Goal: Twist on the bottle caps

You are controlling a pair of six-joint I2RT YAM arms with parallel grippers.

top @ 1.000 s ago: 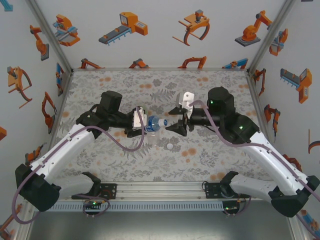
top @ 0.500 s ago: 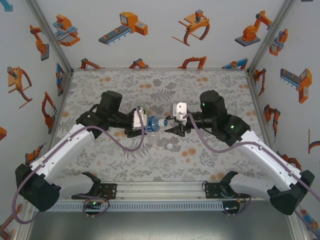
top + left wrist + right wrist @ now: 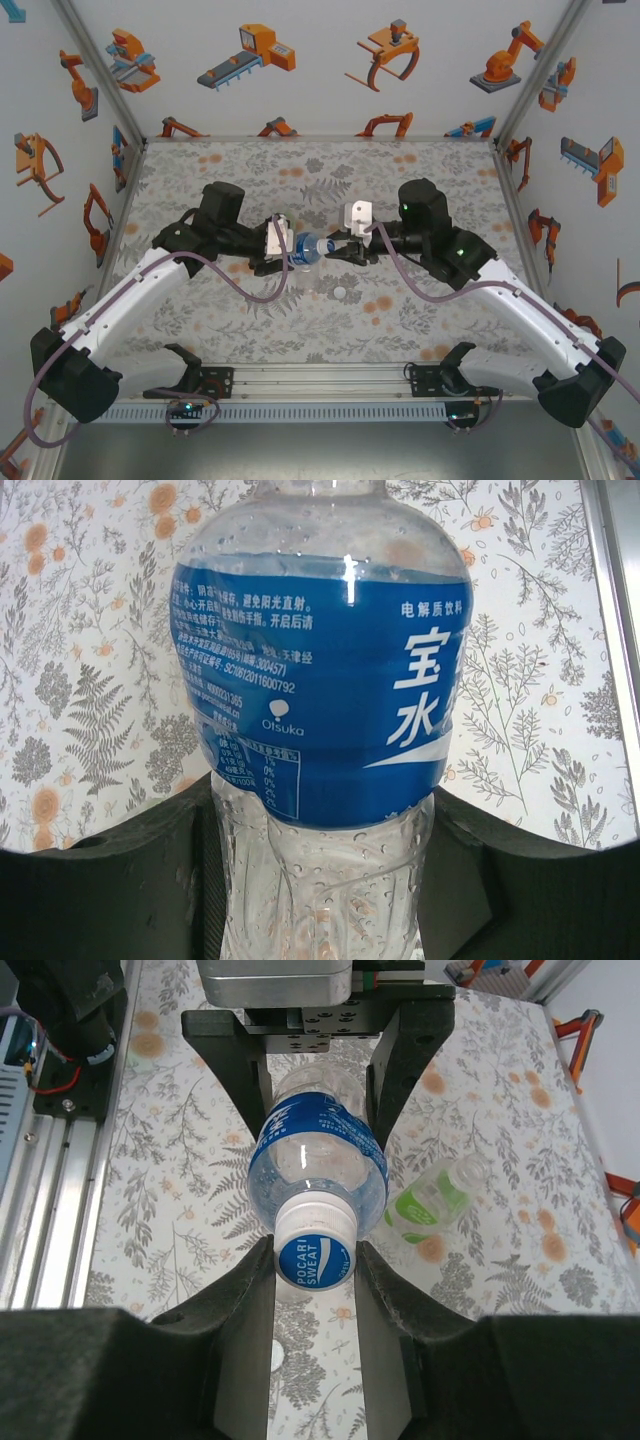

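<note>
Floral table (image 3: 420,310); blue-label bottle (image 3: 305,247) horizontal, neck rightward; left hand (image 3: 288,252) grasping body, right hand (image 3: 337,249) pinching cap (image 3: 316,1258).

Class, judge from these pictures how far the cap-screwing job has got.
Done: blue-label bottle grasped, cap set on its neck. In hand: left claw holds the blue-label bottle, right claw grips its cap on the neck. Left: green bottle stands apparently uncapped, a white cap loose on the table.
</note>
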